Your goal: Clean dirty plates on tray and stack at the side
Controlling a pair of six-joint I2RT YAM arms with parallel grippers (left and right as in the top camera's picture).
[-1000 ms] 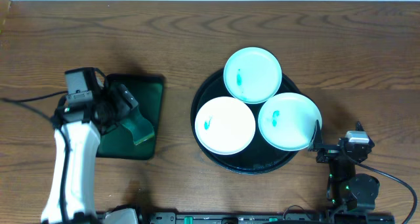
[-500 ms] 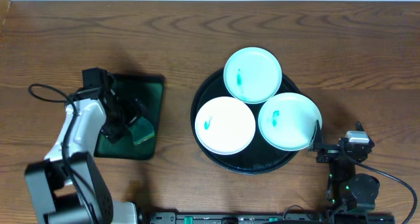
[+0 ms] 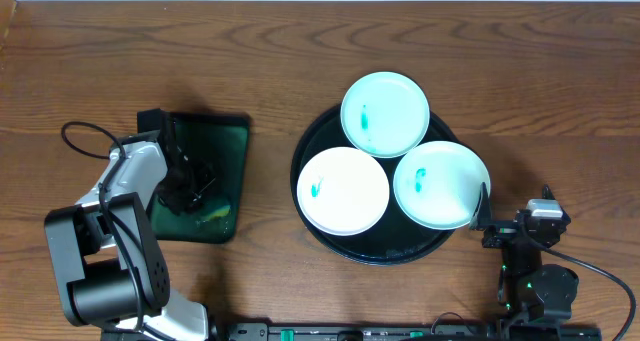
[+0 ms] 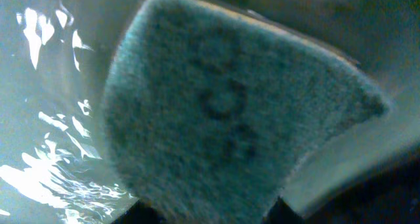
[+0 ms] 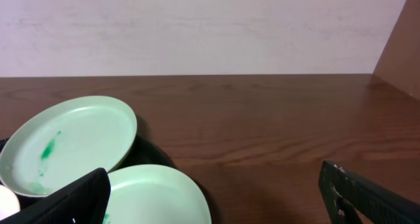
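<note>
Three plates lie on the round black tray [image 3: 298, 157]: a pale mint far plate [image 3: 385, 114], a white near-left plate [image 3: 343, 191] and a pale mint near-right plate [image 3: 441, 185], each with a small teal smear. My left gripper [image 3: 192, 186] is down in the small green tray, its jaws closed against a green sponge [image 4: 230, 119] that fills the left wrist view. My right gripper [image 3: 487, 219] stands open beside the near-right plate's edge, holding nothing. The right wrist view shows parts of three plates [image 5: 69, 142] [image 5: 151, 198] and the tray rim [image 5: 154, 157].
The rectangular dark green tray [image 3: 215, 141] sits on the left of the wooden table, with wet glints on its floor [image 4: 39, 119]. A black cable [image 3: 85, 131] loops beside the left arm. A pale wall stands behind the table [image 5: 210, 27].
My left arm has dropped lower into the green tray and its jaws have gone from wide open to closed on the sponge. The right arm and plates have not moved.
</note>
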